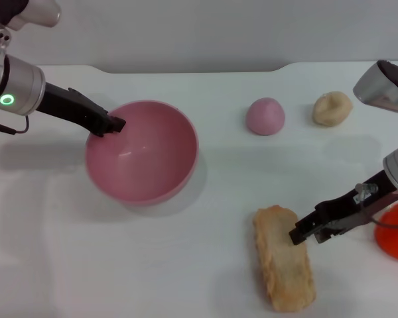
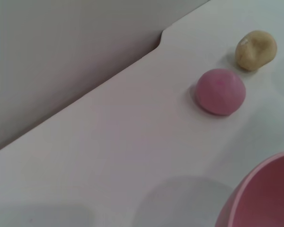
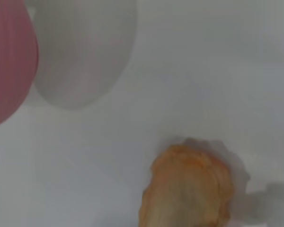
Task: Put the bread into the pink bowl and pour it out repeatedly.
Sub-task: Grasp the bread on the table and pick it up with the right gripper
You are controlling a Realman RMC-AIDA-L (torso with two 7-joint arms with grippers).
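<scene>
On the white tabletop (image 1: pixel 205 218) the elongated, ridged tan toy bread loaf (image 1: pixel 283 258) lies flat near the front, pointing away from the robot, well apart from the bowl. From the right wrist view its end looks orange-brown and crinkled (image 3: pixel 189 189).

The right gripper (image 1: pixel 304 233) reaches in from the right and sits at the loaf's right edge, near its far half, its dark jaws part open; whether they are pinching the bread, merely touching it or not in contact with it I cannot tell.

The round, smooth, deep pink plastic bowl (image 1: pixel 142 151) stands to the left of the loaf and further back, tilted so its opening faces up and forward, with nothing inside. The left gripper (image 1: pixel 111 125) comes in from the left, and its dark jaws are closed on the bowl's left rim. In the left wrist view only a curve of that rim shows (image 2: pixel 260 194).

Further back, to the right of the bowl, sit a small solid pink dome (image 1: pixel 265 116) and, just beside it, a small beige knotted bun (image 1: pixel 331 108). An orange-red object (image 1: pixel 397 230) stands at the right edge, behind the right arm.
</scene>
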